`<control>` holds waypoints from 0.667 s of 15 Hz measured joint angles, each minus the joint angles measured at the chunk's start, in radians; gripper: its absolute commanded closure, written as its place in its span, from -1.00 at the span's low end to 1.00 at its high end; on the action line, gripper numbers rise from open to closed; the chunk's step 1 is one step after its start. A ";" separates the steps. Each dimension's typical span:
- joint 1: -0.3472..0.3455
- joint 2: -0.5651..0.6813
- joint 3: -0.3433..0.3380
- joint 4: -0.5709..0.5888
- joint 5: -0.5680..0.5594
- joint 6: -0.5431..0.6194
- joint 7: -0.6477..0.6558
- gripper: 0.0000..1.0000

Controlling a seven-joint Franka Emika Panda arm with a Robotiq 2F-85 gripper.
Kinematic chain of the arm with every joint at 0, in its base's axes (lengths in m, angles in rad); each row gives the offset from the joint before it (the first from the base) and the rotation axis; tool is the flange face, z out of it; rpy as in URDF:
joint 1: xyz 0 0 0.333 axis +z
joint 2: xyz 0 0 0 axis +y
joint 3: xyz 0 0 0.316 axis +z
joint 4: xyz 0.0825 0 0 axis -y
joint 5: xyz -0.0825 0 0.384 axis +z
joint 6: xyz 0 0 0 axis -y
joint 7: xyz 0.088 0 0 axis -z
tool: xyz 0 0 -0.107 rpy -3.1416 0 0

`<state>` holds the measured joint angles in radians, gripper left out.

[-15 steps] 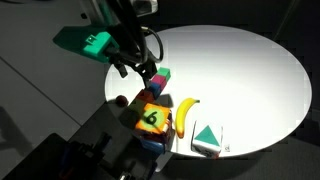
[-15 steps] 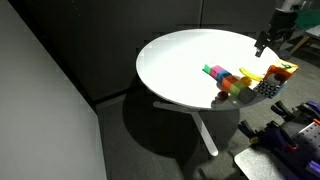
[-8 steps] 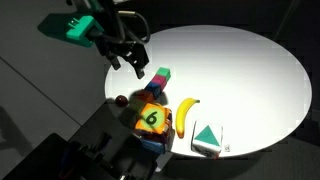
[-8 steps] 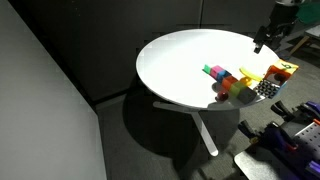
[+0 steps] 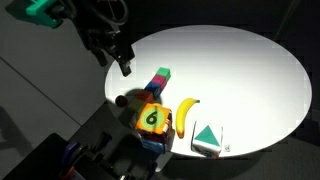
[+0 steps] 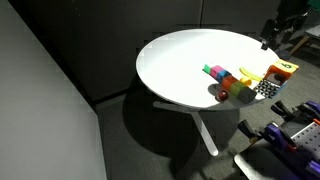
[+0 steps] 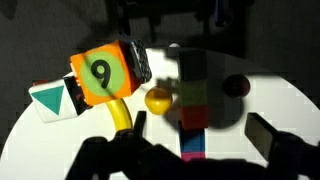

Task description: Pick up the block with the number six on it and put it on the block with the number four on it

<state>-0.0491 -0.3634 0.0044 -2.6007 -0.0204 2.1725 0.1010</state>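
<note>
The block with the number six (image 5: 152, 117) has an orange-yellow face with a black 6 on a green circle. It sits near the table's near edge on top of another block (image 5: 150, 141) whose number is hidden. It also shows in the wrist view (image 7: 100, 75) and in an exterior view (image 6: 282, 69). My gripper (image 5: 124, 66) is open and empty. It hangs raised above the table, apart from the blocks. In the wrist view its fingers (image 7: 200, 135) straddle a row of coloured blocks (image 7: 190, 110) far below.
On the round white table (image 5: 240, 70) are a banana (image 5: 186, 115), a white block with a green triangle (image 5: 207, 140), a row of coloured blocks (image 5: 158, 80), a yellow ball (image 7: 157, 99) and a dark ball (image 5: 120, 100). The table's far side is bare.
The gripper has risen and pulled away from the blocks, towards the upper left in an exterior view. The blocks have not moved.
</note>
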 measured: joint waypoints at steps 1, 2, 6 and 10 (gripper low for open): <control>0.001 -0.009 0.001 0.006 0.005 -0.029 0.000 -1.00; 0.003 -0.017 0.001 0.013 0.012 -0.057 0.000 -1.00; 0.011 -0.040 0.001 0.039 0.044 -0.135 0.000 -1.00; 0.017 -0.049 0.001 0.049 0.048 -0.139 -0.002 -1.00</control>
<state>-0.0323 -0.4122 0.0051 -2.5522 0.0275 2.0339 0.0992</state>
